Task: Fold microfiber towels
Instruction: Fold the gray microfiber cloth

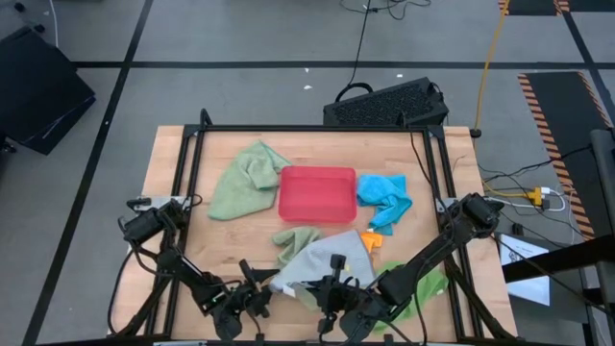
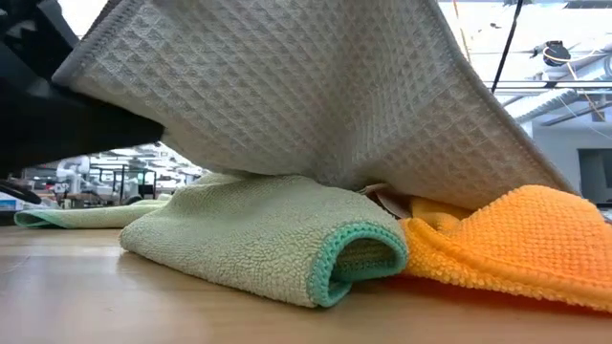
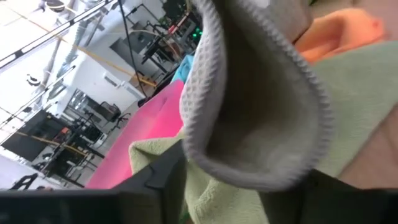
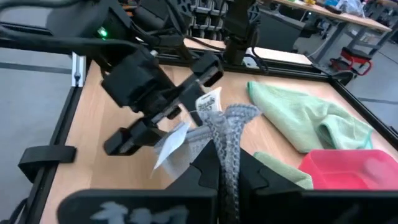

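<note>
- The grey towel (image 1: 322,259) sits at the table's 6 o'clock edge, bunched and lifted up between the two arms; in the low view it hangs like a tent (image 2: 316,91) over the other cloths.
- The right gripper (image 4: 227,165) is pressed together on a pinched fold of that grey towel, with the cloth standing up between its fingers.
- The left gripper (image 4: 186,102) is right by the towel's white tag (image 4: 208,102), with the grey hem draped across its own camera (image 3: 261,112). Its fingers are partly spread and closing, not yet gripping.
- A sage green towel (image 2: 258,234) lies folded over under the grey one, teal hem facing the low camera, touching the orange towel (image 2: 507,239) beside it.
- The other sage green towel (image 1: 245,178) is crumpled at about 10 o'clock, just beside the red tray (image 1: 317,192) in the middle of the table (image 1: 163,159).
- The bright blue towel (image 1: 384,197) is bunched at 2 o'clock, touching the tray's side.
- The bright green towel (image 1: 432,284) peeks out under the right arm near 5 o'clock.
</note>
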